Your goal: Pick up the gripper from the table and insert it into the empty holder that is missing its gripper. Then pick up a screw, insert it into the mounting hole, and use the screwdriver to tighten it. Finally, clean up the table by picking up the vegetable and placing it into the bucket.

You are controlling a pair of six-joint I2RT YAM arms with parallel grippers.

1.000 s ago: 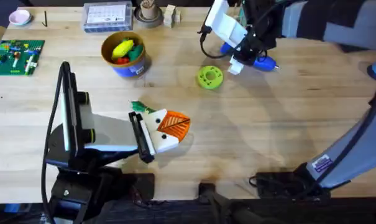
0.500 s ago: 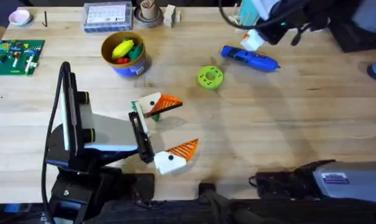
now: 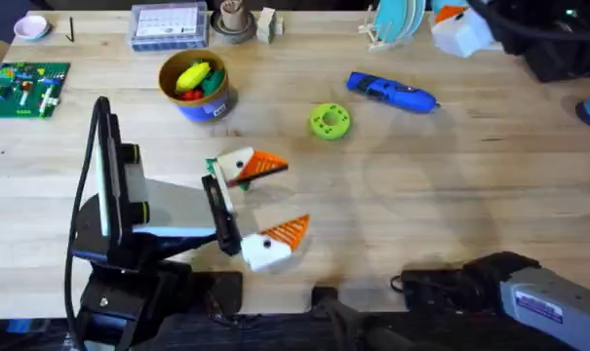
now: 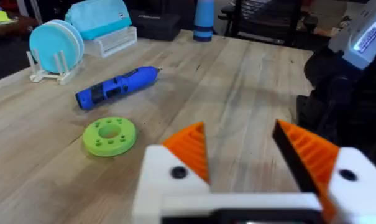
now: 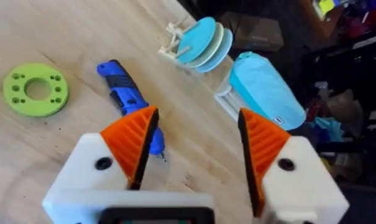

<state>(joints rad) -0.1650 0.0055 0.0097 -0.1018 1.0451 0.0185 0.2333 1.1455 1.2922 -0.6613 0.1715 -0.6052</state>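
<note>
Wooden tabletop (image 3: 421,214) under an overhead camera, with clutter along the far edge. The left gripper (image 3: 260,210) sits low near the table's middle, its white fingers tipped with orange ribbed pads (image 3: 291,231) spread apart and holding nothing. The left wrist view confirms the open jaws with bare wood between them. Just behind the upper finger, a bit of green leaf suggests the vegetable (image 3: 215,166) lies there, mostly hidden, outside the jaws.

The right gripper (image 5: 197,146) hangs raised near the table's far right corner, jaws wide and empty. The blue screwdriver (image 3: 391,93) lies flat on the wood, near and below that gripper but apart from it, beside a flat green ring disc (image 3: 330,120).

The bucket (image 3: 195,84), blue with a tan rim, stands at the far left of centre, holding yellow, green and red toy food, well apart from both grippers.

No loose orange wedge or plain white holder can be made out, so the insertion and screw steps cannot be judged. The screwdriver being set down hints they may be finished. The clean-up is not yet done: the vegetable remains on the table.
</note>
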